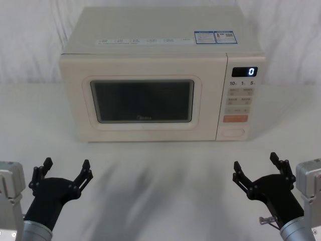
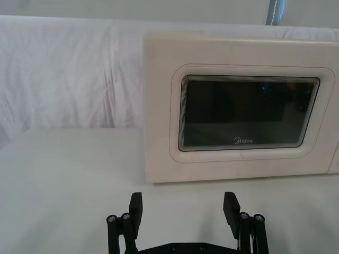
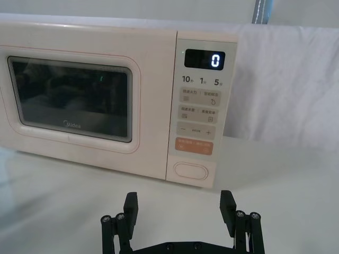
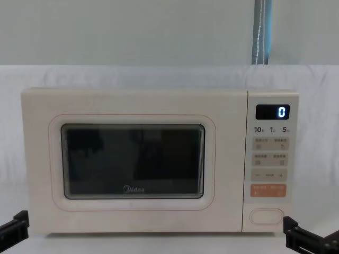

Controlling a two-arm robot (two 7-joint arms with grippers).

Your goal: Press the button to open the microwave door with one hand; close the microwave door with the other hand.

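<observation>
- Microwave (image 1: pixel 160 75): cream body standing on the white table (image 1: pixel 165 196), ahead of both grippers and well apart from them.
- Microwave door (image 1: pixel 143 100): shut flush with the body. Dark window and "Midea" logo face the grippers. Door lies ahead of the left gripper (image 1: pixel 65 170) and slightly toward the right gripper's (image 1: pixel 257 164) side.
- Control panel (image 1: pixel 241 100): sits beside the door, ahead of the right gripper. Display (image 1: pixel 244 72) reads "0".
- Orange key (image 1: pixel 235 119): directly above the button.
- Button (image 1: pixel 233 132): wide blank cream pill at the foot of the panel, ahead of the right gripper and slightly inward of it. Nothing touches it.
- Left gripper: low over the table, fingers (image 2: pixel 136 207) spread apart, holding nothing.
- Right gripper: low over the table, level with the left one, fingers (image 3: pixel 131 203) spread apart, holding nothing.
</observation>
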